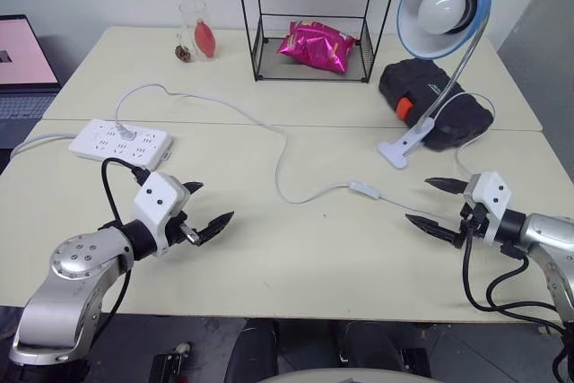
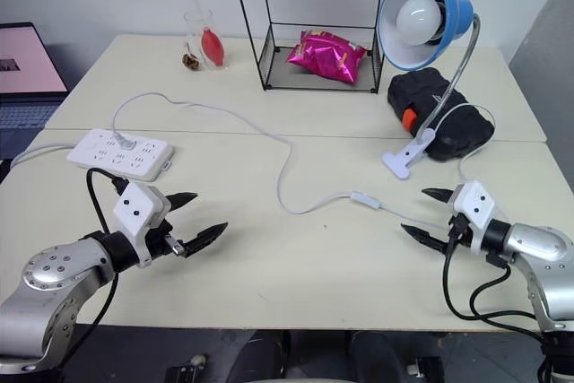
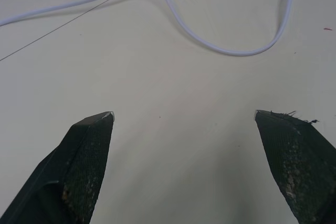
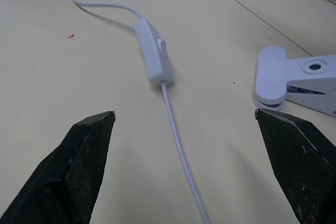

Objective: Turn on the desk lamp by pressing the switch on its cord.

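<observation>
The desk lamp (image 1: 442, 8) with a blue shade and white bulb stands at the table's right on a silver gooseneck and white clip base (image 1: 400, 148). Its bulb looks unlit. The thin white cord (image 1: 285, 168) loops across the table. The small white switch (image 1: 364, 189) lies on the tabletop in the middle right, also seen as the switch (image 4: 153, 52) straight ahead of my right fingers. My right gripper (image 1: 437, 205) hovers open just right of the switch, empty. My left gripper (image 1: 204, 207) is open and empty at the table's left, pointing toward the cord (image 3: 210, 40).
A white power strip (image 1: 120, 143) lies at the left. A black case (image 1: 435, 100) sits behind the lamp base. A wire rack (image 1: 309, 42) holding a pink snack bag (image 1: 316, 45) and a glass (image 1: 203, 31) stand at the back. A laptop (image 1: 22, 60) is at far left.
</observation>
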Tool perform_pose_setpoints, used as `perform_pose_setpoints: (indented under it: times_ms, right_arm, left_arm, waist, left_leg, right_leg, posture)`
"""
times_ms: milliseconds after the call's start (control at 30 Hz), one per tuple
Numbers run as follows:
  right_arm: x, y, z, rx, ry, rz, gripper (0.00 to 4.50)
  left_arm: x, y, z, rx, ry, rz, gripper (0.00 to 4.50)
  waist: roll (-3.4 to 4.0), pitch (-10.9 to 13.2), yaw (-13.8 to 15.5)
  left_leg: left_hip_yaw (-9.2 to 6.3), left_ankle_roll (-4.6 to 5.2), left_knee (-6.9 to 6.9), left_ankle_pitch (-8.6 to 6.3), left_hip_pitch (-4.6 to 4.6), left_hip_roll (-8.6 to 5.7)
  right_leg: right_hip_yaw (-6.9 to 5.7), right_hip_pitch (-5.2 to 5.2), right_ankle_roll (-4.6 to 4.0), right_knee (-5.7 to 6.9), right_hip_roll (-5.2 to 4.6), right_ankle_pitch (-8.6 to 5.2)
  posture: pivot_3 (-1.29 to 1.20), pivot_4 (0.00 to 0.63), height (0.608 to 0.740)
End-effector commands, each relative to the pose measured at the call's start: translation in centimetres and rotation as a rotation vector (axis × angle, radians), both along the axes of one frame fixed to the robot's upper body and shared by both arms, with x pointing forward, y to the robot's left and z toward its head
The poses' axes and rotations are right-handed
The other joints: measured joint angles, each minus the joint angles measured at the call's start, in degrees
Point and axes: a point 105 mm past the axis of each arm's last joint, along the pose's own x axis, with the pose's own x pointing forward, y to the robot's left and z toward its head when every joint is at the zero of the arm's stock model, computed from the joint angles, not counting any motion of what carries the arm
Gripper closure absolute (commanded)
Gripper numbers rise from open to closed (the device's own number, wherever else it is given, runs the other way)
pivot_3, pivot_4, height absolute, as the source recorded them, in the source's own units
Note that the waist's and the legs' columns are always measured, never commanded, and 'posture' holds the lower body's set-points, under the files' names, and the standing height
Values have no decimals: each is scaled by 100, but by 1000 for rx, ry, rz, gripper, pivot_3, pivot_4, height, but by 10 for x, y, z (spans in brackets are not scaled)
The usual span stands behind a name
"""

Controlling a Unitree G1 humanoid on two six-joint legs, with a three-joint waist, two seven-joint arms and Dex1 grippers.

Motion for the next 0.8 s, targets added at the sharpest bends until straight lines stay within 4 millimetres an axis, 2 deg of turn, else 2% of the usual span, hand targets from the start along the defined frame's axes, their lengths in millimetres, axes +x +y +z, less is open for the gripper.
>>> perform_pose_setpoints:
  times_ms: [33,267,433,633,800]
  right_arm:
    - [-1,2,11,15,-54,10,0]
    - [-1,4,11,22,-59,9,0]
    - [1,9,16,37,-81,10,0]
    - [-2,18,23,66,-91,8,0]
    - [-6,33,29,116,-80,-28,0]
  left_arm:
    - [0,-3,10,-20,-38,-24,27]
    - [5,-1,11,10,-74,9,27]
    - [7,-5,21,-39,-123,-40,27]
    - [13,-18,32,-59,-139,-122,27]
    - [21,-34,48,-160,-107,-202,27]
  waist:
    - [0,0,0]
    - [0,0,0]
    - [0,0,1]
    - [0,0,0]
    - [0,0,5]
  left_leg:
    - [0,0,0,0,0,0]
    - [-1,0,0,0,1,1]
    - [-1,0,0,0,1,0]
    - [-2,0,0,0,0,-1]
    - [-4,0,1,0,-2,-2]
  right_leg:
    - [0,0,0,0,0,0]
    - [0,0,0,1,0,0]
    - [0,0,0,1,0,0]
    - [-2,0,0,2,1,0]
    - [-4,0,0,2,6,0]
  posture:
    - [0,150,740]
    - [0,150,740]
    - [0,150,740]
    - [0,150,740]
    - [0,150,740]
